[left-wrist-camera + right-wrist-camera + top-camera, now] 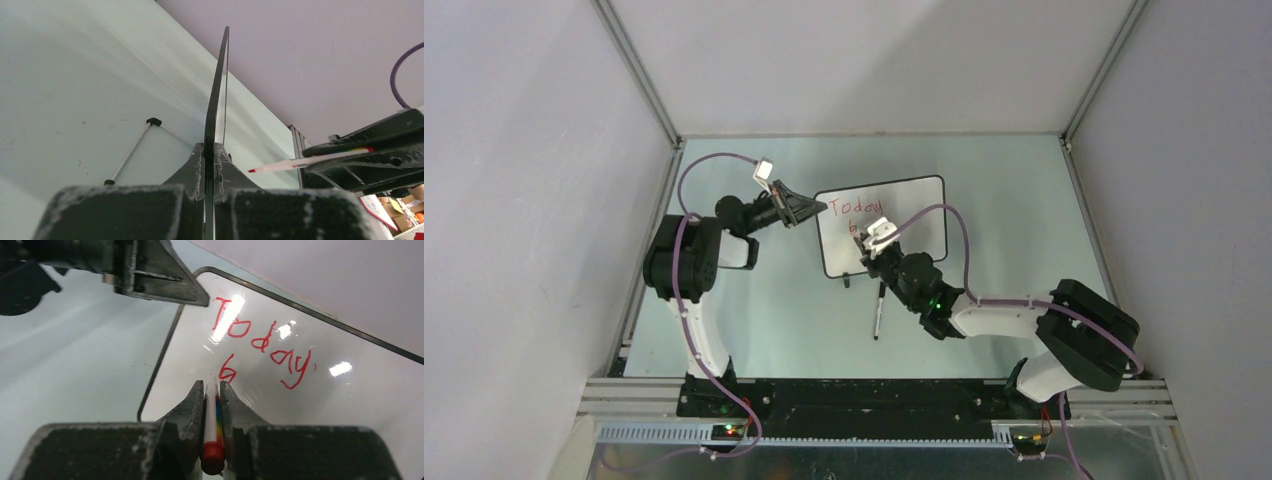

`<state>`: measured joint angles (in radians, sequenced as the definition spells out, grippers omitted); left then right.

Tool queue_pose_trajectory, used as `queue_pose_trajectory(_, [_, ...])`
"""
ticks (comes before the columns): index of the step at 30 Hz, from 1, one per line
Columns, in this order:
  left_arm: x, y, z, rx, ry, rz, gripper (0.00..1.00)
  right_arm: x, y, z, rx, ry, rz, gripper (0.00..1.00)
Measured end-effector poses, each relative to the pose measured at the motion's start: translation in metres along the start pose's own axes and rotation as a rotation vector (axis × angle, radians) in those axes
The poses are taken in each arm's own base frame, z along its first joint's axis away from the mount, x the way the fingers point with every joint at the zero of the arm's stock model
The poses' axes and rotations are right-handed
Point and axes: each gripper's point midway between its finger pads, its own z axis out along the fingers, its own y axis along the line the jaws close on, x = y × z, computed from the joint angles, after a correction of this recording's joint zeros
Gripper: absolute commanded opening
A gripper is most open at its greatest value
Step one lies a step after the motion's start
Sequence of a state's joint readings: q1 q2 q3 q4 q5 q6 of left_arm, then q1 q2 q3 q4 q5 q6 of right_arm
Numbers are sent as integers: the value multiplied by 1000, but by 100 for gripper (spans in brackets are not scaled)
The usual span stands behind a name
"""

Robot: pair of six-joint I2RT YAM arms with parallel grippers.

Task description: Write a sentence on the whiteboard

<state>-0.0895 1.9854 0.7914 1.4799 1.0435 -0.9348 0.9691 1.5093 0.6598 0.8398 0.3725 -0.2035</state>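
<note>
**Board Clamped at Its Edge, Marker Pinched Before the Glossy Face**

The whiteboard [884,225] is held near the middle of the pale, matte table [754,320], tilted so that its glossy face is seen from above. Its thin black frame, rounded at the corners, is gripped at the left edge by the left gripper [809,208], whose scuffed black wedge-shaped fingers [195,170] are pressed together on it. In the left wrist view the board [216,100] is seen edge-on as a slim dark blade.

The sentence [260,337] is written in loose red strokes: "Today", with a single looped character beneath it. Bright reflections are spread across the white surface.

A slender white marker [211,420] with a red end and a rainbow stripe is pinched between the fingers of the right gripper [212,387]. Its red tip [251,171] is held just beside the face; contact cannot be judged.

A thin pale rod [131,152] with black end caps is seen lying on the table behind the board.
</note>
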Motion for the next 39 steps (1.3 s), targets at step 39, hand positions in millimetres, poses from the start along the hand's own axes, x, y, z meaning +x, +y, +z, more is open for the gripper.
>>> queue_pose_trajectory(39, [0, 0, 0, 1, 1, -1, 0, 4, -15, -22, 20, -98, 63, 0])
